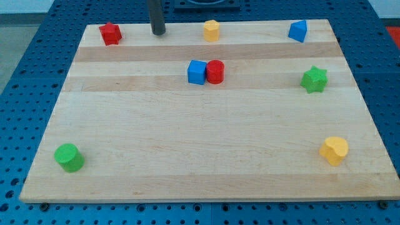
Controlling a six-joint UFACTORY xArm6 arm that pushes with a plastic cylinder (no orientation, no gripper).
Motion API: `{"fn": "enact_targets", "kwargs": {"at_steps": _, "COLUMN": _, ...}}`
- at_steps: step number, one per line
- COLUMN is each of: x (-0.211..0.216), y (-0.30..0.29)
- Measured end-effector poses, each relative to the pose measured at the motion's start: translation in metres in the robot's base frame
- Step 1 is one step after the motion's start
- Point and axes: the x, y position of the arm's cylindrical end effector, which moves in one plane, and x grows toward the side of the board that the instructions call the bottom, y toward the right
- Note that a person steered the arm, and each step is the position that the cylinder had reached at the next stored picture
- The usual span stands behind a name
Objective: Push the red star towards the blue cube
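Right now my tip (pixel 158 32) is at the top edge of the wooden board (pixel 200 156), moving, well to the right of the red star (pixel 110 34) with a wide gap between them, not touching. No fingers on this rod, so nothing is being gripped. The star is up in the top-left corner. The blue cube (pixel 197 72) waits near the upper middle, pressed right against a red cylinder (pixel 215 72) on its right side. Along the top, a yellow block (pixel 212 30) and a blue wedge-like block (pixel 298 30). A green star (pixel 314 79) holds the right side, a yellow heart (pixel 334 150) bottom-right, a green cylinder (pixel 69 157) bottom-left.
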Motion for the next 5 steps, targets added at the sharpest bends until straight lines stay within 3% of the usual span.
{"fn": "enact_targets", "kwargs": {"at_steps": 1, "x": -0.016, "y": -0.031}}
{"fn": "enact_targets", "kwargs": {"at_steps": 5, "x": -0.015, "y": -0.140}}
